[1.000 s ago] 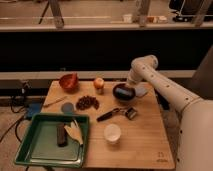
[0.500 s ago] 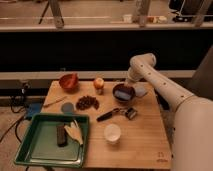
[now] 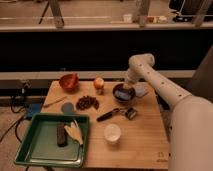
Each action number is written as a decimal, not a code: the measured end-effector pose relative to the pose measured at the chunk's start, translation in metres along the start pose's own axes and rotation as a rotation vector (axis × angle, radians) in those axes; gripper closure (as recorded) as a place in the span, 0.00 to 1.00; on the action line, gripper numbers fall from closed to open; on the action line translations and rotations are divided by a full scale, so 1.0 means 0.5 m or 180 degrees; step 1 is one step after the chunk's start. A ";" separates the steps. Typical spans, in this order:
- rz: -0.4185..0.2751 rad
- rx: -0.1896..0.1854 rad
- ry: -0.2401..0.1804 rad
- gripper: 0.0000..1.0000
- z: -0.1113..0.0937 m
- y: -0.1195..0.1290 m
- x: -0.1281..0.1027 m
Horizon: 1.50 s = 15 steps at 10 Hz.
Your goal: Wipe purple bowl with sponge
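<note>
The purple bowl is a small, very dark bowl on the wooden table, right of centre at the back. My gripper reaches down from the arm's bend and sits at the bowl's far right rim, over its mouth. The pale blue sponge shows under the gripper in the bowl. A pale grey-blue flat piece lies just right of the bowl.
An orange-red bowl, an orange fruit, a pile of dark pieces, a grey disc, a black-handled tool and a white cup stand on the table. A green tray holds a dark bar and a yellow husk.
The arm has shifted only slightly over the purple bowl. The bowl and the other things have not moved.
</note>
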 end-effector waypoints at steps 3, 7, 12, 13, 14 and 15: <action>-0.0045 -0.0082 0.0008 0.20 0.010 0.014 -0.012; -0.0034 -0.0146 0.0030 0.20 0.022 0.022 -0.005; 0.0014 -0.0167 0.0047 0.56 0.033 0.025 0.005; 0.0029 -0.0167 0.0048 0.62 0.034 0.025 0.009; 0.0036 -0.0168 0.0048 0.63 0.035 0.025 0.011; 0.0043 -0.0173 0.0047 0.63 0.037 0.025 0.013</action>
